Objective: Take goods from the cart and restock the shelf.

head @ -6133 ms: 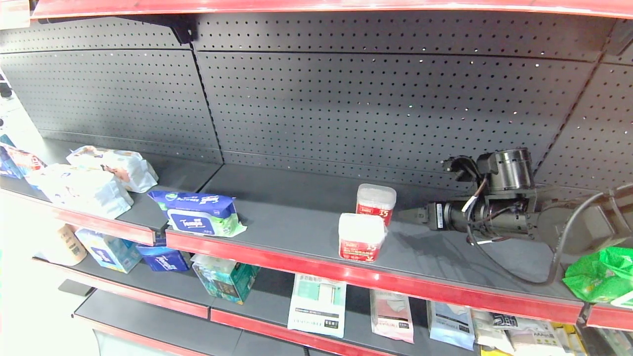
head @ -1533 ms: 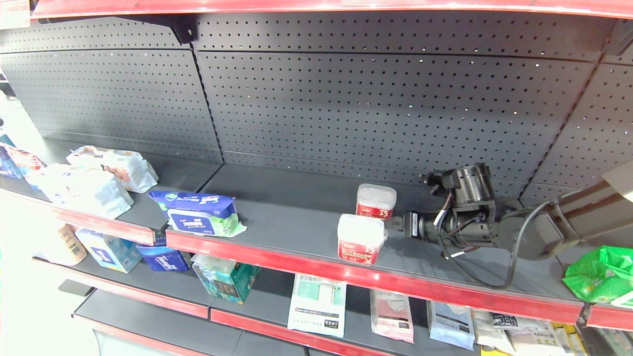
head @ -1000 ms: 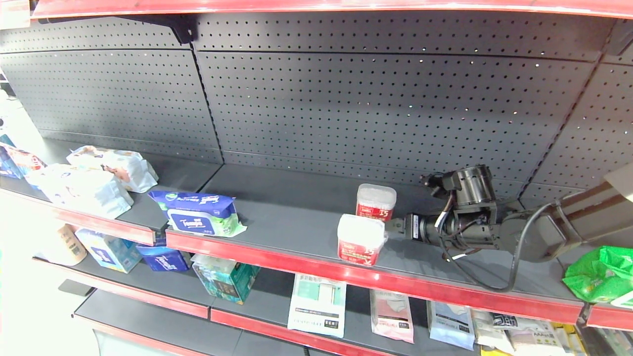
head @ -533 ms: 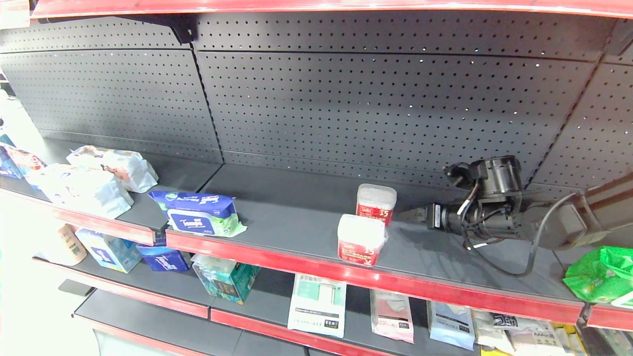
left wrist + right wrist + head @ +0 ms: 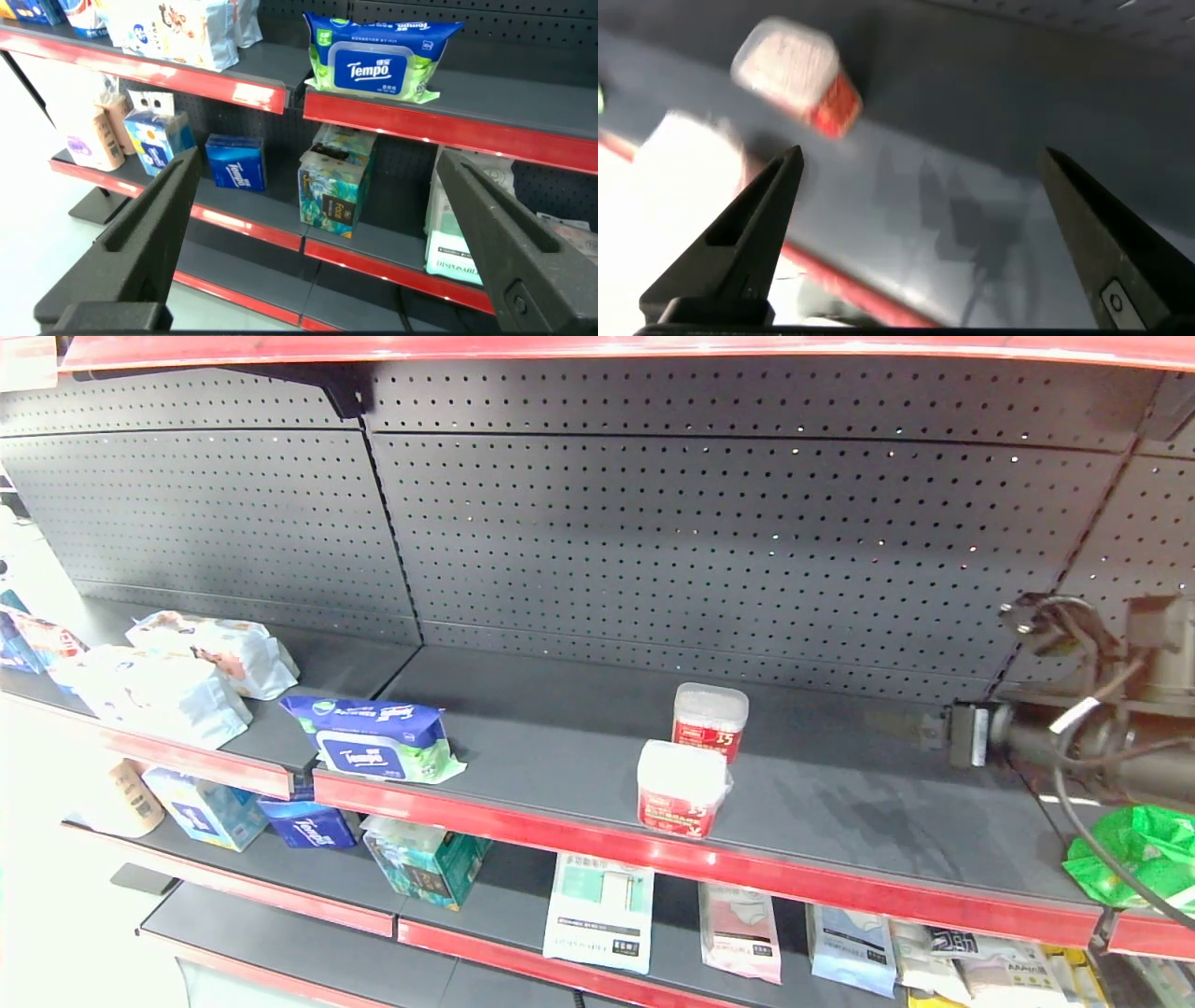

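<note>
On the shelf point(image 5: 560, 737): front tub point(image 5: 682, 787) at the near red edge, rear tub point(image 5: 709, 719) just behind it and slightly right, both upright. To their right, right tool point(image 5: 922, 159) over the shelf, released, empty. Further left lies the wipes pack point(image 5: 381, 56); left tool point(image 5: 318, 157) on its near side, released, empty.

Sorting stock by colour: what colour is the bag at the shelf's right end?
The bag is bright green, best seen in the head view.
</note>
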Controlling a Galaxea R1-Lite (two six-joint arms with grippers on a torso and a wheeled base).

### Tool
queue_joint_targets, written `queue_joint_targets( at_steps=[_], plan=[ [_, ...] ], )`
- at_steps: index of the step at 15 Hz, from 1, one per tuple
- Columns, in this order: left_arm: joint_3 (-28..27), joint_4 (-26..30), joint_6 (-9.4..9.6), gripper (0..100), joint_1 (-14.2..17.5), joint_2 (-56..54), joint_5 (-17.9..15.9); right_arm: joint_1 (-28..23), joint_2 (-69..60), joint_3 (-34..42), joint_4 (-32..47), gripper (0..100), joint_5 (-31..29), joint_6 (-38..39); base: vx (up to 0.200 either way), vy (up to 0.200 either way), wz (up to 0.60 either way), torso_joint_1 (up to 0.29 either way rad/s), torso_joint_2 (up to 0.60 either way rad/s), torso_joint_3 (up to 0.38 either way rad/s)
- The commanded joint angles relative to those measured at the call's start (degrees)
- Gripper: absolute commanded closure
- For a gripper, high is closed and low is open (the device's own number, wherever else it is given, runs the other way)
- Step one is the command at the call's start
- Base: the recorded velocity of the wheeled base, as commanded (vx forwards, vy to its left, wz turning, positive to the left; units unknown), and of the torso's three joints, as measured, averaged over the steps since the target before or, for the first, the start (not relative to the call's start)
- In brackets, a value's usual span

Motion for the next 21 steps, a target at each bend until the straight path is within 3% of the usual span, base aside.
queue_joint_targets(
  at_steps=[1, 3, 5, 6, 7, 12, 15, 17, 19, 21],
  plan=[
    [0.0, 0.0, -0.01, 0, 0.0, 0.0, 0.0, -0.8, -34.2, 22.3, 1.0, 0, -1.5, -13.0, 0.000, 0.000, 0.00, 0.000, 0.00, 0.000],
    [0.0, 0.0, -0.01, 0, 0.0, 0.0, 0.0, -3.3, -53.8, 29.0, 8.3, 0, -1.7, -15.4, 0.000, 0.000, 0.00, 0.000, 0.00, 0.000],
    [0.0, 0.0, -0.01, 0, 0.0, 0.0, 0.0, -4.0, -68.7, 29.0, 19.2, 0, -2.6, -13.1, 0.000, 0.000, 0.00, 0.000, 0.00, 0.000],
    [0.0, 0.0, -0.01, 0, 0.0, 0.0, 0.0, -4.0, -69.9, 29.0, 20.1, 0, -2.6, -12.7, 0.000, 0.000, 0.00, 0.000, 0.00, 0.000],
    [0.0, 0.0, -0.01, 0, 0.0, 0.0, 0.0, -4.4, -81.0, 30.0, 28.8, 0, -2.7, -10.2, 0.000, 0.000, 0.00, 0.000, 0.00, 0.000],
    [0.0, 0.0, -0.01, 0, 0.0, 0.0, 0.0, -6.4, -84.1, 35.1, 26.0, 0, -6.2, -4.8, 0.000, 0.000, 0.00, 0.000, 0.00, 0.000],
    [0.0, 0.0, -0.01, 0, 0.0, 0.0, 0.0, -6.4, -84.1, 36.8, 22.4, 0, -13.5, -5.1, 0.000, 0.000, 0.00, 0.000, 0.00, 0.000],
    [0.0, 0.0, -0.01, 0, 0.0, 0.0, 0.0, -6.4, -84.1, 36.8, 22.4, 0, -11.0, -6.7, 0.000, 0.000, 0.00, 0.000, 0.00, 0.000],
    [0.0, 0.0, -0.01, 0, 0.0, 0.0, 0.0, -6.4, -84.1, 37.0, 22.2, 0, -8.3, -1.7, 0.000, 0.000, 0.00, 0.000, 0.00, 0.000],
    [0.0, 0.0, -0.01, 0, 0.0, 0.0, 0.0, -6.4, -84.1, 39.3, 16.5, 0, -7.0, -7.3, 0.000, 0.000, 0.00, 0.000, 0.00, 0.000]
  ],
)
